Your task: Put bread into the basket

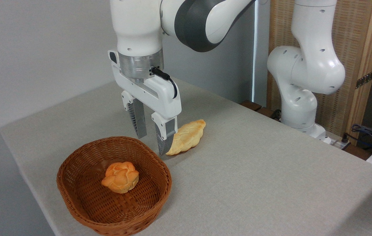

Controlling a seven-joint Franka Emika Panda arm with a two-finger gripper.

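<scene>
1. The table (255,170), covered in a pale grey cloth, runs from its far corner near the wall down to the near edge at the bottom of the view.
2. The basket (74,203), oval and woven of reddish-brown wicker with low walls, sits close to the table's left edge, near the front.
3. Inside the basket lies a small round orange knotted bun (120,177), resting on the basket floor roughly at its middle.
4. The bread (187,136), a long pale-golden pastry with pointed ends and scored ridges, lies flat on the table just beyond the basket's far right rim, outside it. Its near tip points toward the basket and its far tip toward the table's back edge.
5. The gripper (151,144) hangs pointing downward between the basket's far rim and the bread. Its two fingers stand apart with a clear gap between them and nothing held there.
6. The right finger (166,137) stands in front of the bread's near end; whether it touches the bread cannot be told.
7. The white arm base (300,108) stands off the table's right back edge, in front of a wooden screen (360,49).
8. Some cables (369,132) lie beyond the table's right edge.
</scene>
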